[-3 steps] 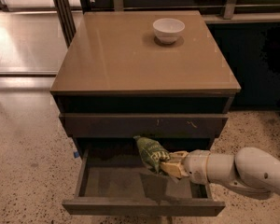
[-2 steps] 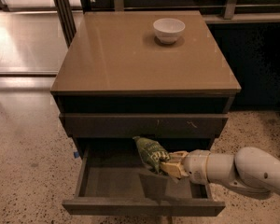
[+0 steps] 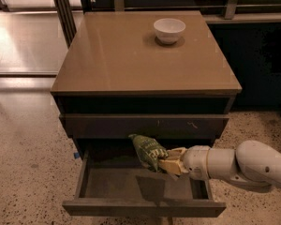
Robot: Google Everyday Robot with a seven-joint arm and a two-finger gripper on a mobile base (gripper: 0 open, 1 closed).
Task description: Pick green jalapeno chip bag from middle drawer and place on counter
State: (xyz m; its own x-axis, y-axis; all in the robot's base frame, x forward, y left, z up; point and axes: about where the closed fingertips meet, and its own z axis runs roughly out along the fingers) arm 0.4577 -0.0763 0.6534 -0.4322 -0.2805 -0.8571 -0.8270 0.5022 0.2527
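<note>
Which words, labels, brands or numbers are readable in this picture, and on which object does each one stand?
On the green jalapeno chip bag, held by the gripper above the middle drawer: pale lettering, too blurred to read.
White bowl, counter, upper drawer front: no text.

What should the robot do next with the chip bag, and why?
Probably draw the claw outward first: it holds the green chip bag over the open middle drawer, right below the drawer front above, which blocks a straight lift to the counter.
</note>
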